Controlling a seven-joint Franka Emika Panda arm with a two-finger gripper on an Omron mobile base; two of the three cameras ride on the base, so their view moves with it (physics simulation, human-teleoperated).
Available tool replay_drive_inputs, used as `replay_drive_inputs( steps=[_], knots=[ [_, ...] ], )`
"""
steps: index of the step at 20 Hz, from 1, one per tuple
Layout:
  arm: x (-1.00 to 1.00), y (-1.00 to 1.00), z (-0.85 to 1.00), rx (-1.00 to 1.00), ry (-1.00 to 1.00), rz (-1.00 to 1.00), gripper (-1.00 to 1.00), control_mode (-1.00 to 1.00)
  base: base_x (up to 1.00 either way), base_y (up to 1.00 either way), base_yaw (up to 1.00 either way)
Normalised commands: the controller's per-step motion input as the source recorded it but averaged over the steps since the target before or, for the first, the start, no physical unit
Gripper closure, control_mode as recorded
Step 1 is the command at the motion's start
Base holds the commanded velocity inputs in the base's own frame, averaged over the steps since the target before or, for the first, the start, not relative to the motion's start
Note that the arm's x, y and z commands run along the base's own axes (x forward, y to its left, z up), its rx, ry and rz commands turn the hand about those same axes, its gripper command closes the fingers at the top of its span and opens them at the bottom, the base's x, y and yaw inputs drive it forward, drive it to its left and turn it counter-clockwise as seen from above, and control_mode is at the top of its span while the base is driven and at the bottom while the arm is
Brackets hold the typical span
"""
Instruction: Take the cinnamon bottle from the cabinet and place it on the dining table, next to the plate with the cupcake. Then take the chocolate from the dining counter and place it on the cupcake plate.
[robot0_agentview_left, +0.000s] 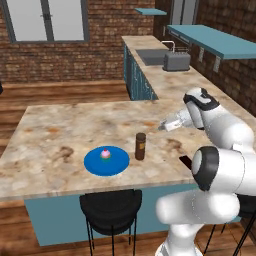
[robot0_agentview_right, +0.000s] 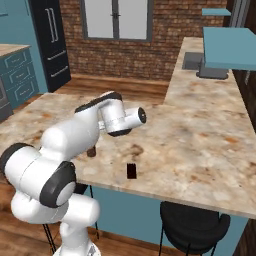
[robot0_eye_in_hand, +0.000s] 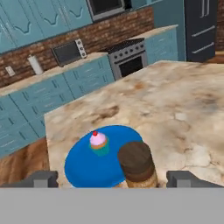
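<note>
A: Where is the bottle (robot0_agentview_left: 140, 146)?

B: Upright on the table (robot0_agentview_left: 60, 125), just beside the right edge of the blue plate (robot0_agentview_left: 95, 165), near the front edge. It is brown with a dark cap. In the hand view the bottle (robot0_eye_in_hand: 138, 165) stands between the two fingertips (robot0_eye_in_hand: 41, 178), close to the camera, with the plate (robot0_eye_in_hand: 81, 166) behind and to its left.

A: Is the gripper (robot0_eye_in_hand: 114, 179) holding it?

B: No. The fingers are spread wide, one tip at each side of the view, and neither touches the bottle. In the left base view the hand (robot0_agentview_left: 172, 121) hangs above the table to the right of the bottle, apart from it.

A: And the cupcake (robot0_agentview_left: 105, 154)?

B: On the middle of the plate, pink frosting with a red dot on top. In the hand view the cupcake (robot0_eye_in_hand: 99, 143) is just left of the bottle's cap.

A: The chocolate?

B: A small dark bar (robot0_agentview_right: 131, 171) lies flat on the table near its front edge, right of the bottle. From the left base view the bar (robot0_agentview_left: 185, 162) is partly hidden by the arm.
</note>
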Motion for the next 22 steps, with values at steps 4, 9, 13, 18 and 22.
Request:
replay_drive_inputs(
  steps=[4,9,13,18,22],
  knots=[
    [-0.36,-0.45,0.39,-0.15,0.38,-0.36,-1.0,-1.0,0.0,0.0,0.0],
    [-0.33,-0.55,0.09,-0.27,0.37,-0.3,-1.0,-1.0,0.0,0.0,0.0],
    [-0.22,-0.63,-0.16,-0.35,0.36,-0.24,-1.0,-1.0,0.0,0.0,0.0],
    [-0.06,-0.41,-0.58,-0.36,0.48,-0.16,-1.0,-1.0,0.0,0.0,0.0],
    [-0.03,-0.41,-0.58,-0.05,0.23,-0.01,-1.0,-1.0,0.0,0.0,0.0]
  ],
)
